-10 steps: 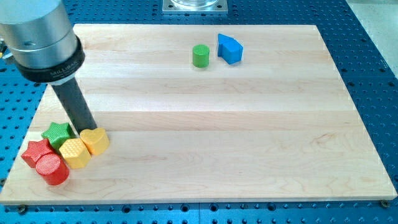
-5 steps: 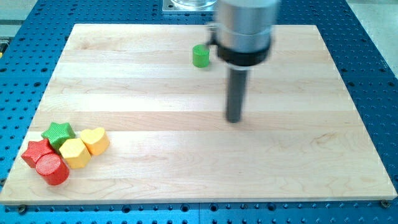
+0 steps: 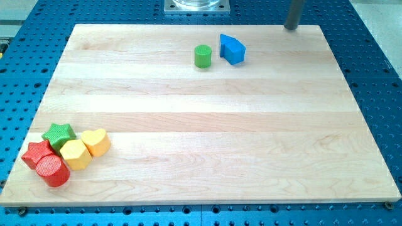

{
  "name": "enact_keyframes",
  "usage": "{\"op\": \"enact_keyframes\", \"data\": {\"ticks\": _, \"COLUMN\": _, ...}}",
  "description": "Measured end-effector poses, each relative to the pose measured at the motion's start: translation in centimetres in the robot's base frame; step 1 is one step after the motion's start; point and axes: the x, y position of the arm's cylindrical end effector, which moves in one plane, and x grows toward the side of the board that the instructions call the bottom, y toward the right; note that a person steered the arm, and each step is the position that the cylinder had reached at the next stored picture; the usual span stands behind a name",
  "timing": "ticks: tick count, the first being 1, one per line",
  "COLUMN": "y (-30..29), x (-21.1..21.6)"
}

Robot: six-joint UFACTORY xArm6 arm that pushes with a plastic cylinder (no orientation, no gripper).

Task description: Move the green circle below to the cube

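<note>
The green circle (image 3: pixel 202 56), a short cylinder, stands on the wooden board (image 3: pixel 207 144) near the view's top, left of centre-right. Two touching blue blocks, a triangle and a cube, sit just to its right, a small gap away. My tip (image 3: pixel 291 27) is at the view's top, just past the board's top edge, well to the right of the blue blocks and touching nothing.
A cluster sits at the board's bottom left: a green star (image 3: pixel 58 134), a yellow heart (image 3: pixel 95 142), a yellow hexagon (image 3: pixel 75 154), a red star (image 3: pixel 36 154) and a red cylinder (image 3: pixel 53 171). A metal base plate (image 3: pixel 197 5) is at the top.
The rod went from the bottom-left cluster across the board's middle to the top edge at the right. No block has moved.
</note>
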Motion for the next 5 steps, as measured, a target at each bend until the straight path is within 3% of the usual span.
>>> {"op": "enact_keyframes", "data": {"ticks": 2, "y": -5.0, "x": 3.7}}
{"op": "enact_keyframes", "data": {"ticks": 3, "y": -10.3, "x": 2.4}}
{"op": "enact_keyframes", "data": {"ticks": 4, "y": -10.9, "x": 2.4}}
{"op": "enact_keyframes", "data": {"ticks": 5, "y": -14.1, "x": 4.3}}
